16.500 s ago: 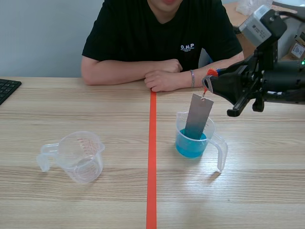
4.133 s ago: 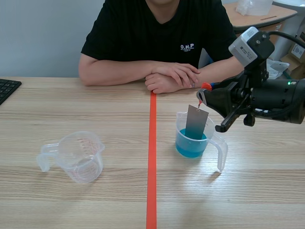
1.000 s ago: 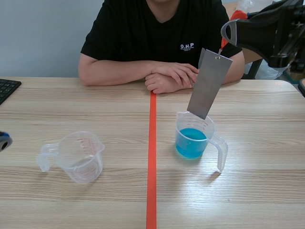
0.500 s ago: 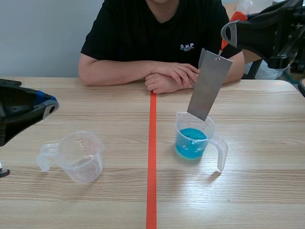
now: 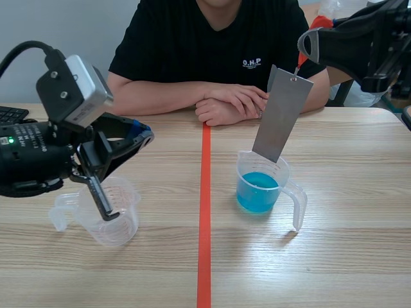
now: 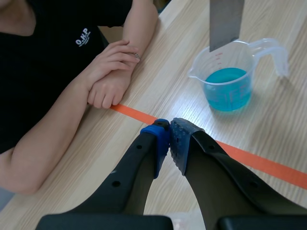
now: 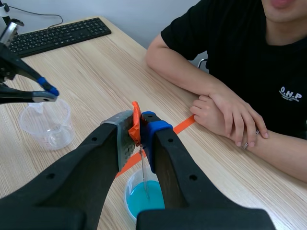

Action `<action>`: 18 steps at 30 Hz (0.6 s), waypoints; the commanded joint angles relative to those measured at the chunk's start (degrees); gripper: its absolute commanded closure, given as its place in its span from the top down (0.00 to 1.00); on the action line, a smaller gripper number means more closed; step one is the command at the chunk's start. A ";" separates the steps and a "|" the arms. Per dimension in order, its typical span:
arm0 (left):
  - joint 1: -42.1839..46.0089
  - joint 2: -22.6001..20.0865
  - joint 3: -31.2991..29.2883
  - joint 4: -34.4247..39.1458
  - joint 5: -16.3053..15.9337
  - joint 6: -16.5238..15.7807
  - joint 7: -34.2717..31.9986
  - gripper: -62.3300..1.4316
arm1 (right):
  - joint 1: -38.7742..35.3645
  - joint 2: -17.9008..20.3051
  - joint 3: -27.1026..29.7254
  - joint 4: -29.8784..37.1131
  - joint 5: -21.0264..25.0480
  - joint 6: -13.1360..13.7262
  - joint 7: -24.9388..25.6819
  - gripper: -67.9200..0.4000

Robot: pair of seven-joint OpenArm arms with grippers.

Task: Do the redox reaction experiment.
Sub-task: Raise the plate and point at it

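Note:
A grey metal plate (image 5: 282, 115) hangs by a thin wire from an orange tag (image 7: 135, 123). My right gripper (image 5: 308, 43) is raised at the upper right and shut on that tag. The plate's lower edge hangs just above a clear measuring cup of blue liquid (image 5: 260, 187), out of the liquid. In the right wrist view the blue cup (image 7: 144, 199) lies under my right gripper (image 7: 139, 128). My left gripper (image 5: 140, 136) is shut on nothing and hovers above an empty clear measuring cup (image 5: 106, 212). In the left wrist view the blue cup (image 6: 228, 81) and the plate (image 6: 225, 21) are ahead of the left gripper (image 6: 170, 139).
A person sits across the table with folded arms (image 5: 225, 102) resting on its far edge. An orange tape line (image 5: 204, 212) runs down the middle of the table. A black keyboard (image 7: 57, 33) lies at the far left.
My left arm has come in from the left and now hovers over the empty cup. The right gripper and the plate have risen, lifting the plate out of the blue liquid.

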 commanded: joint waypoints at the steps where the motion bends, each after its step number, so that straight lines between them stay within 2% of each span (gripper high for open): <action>1: -2.03 1.31 0.52 -1.62 -0.33 0.22 -0.94 0.10 | 0.66 0.61 0.52 0.63 0.66 -0.20 0.87 0.03; 8: -10.38 7.69 6.93 -11.15 1.99 -2.34 -0.94 0.10 | 0.66 0.61 0.52 0.63 0.68 -0.20 0.87 0.03; 18: -18.18 16.06 12.68 -19.23 2.51 -6.23 -0.15 0.10 | 0.66 0.61 0.52 0.63 0.68 -0.20 0.87 0.03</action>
